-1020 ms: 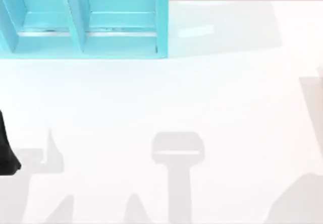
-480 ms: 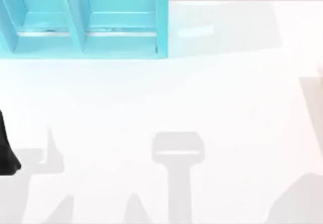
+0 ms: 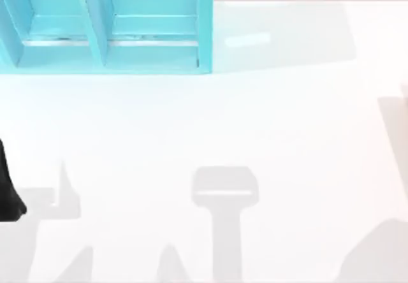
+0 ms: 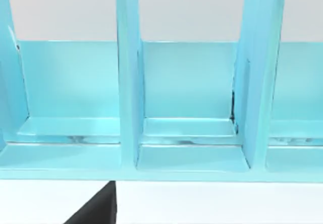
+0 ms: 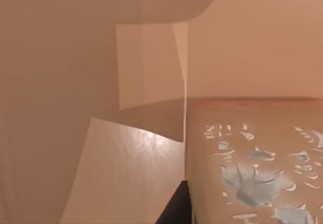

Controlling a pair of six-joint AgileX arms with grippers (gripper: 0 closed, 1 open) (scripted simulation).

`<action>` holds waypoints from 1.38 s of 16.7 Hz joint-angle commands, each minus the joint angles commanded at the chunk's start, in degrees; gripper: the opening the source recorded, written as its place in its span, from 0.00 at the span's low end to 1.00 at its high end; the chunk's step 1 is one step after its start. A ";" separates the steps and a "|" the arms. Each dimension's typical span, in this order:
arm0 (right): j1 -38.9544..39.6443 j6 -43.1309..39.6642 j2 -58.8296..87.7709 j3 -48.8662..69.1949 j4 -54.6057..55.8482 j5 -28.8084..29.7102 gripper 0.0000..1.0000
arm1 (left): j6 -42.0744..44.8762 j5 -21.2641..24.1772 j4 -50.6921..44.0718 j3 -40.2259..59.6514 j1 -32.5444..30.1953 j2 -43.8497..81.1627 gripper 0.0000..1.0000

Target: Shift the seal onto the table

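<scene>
Close up, my right wrist view shows the tan seal (image 5: 252, 163); whether my right tool pinches it, I cannot tell. Farther off lie the bare white tabletop (image 3: 210, 117) and teal shelf (image 3: 108, 28). Next, likely lowering it.

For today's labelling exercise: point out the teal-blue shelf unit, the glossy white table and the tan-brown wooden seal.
teal-blue shelf unit (image 3: 205, 25), top view, right side wall.
glossy white table (image 3: 287, 123), top view, bare surface.
tan-brown wooden seal (image 5: 252, 148), right wrist view, white-marked face.

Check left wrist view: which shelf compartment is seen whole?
The compartment between the two upright dividers: both its side walls show. Its neighbours run off the picture's edges.
</scene>
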 joint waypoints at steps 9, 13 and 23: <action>6.06 9.39 -1.25 8.25 -8.06 1.40 0.00 | 0.00 0.00 0.00 0.00 0.00 0.00 1.00; 15.76 21.63 -4.15 15.70 -19.69 1.82 0.00 | 0.00 0.00 0.00 0.00 0.00 0.00 1.00; 29.18 29.02 -13.86 20.04 -33.79 0.10 0.00 | 0.00 0.00 0.00 0.00 0.00 0.00 1.00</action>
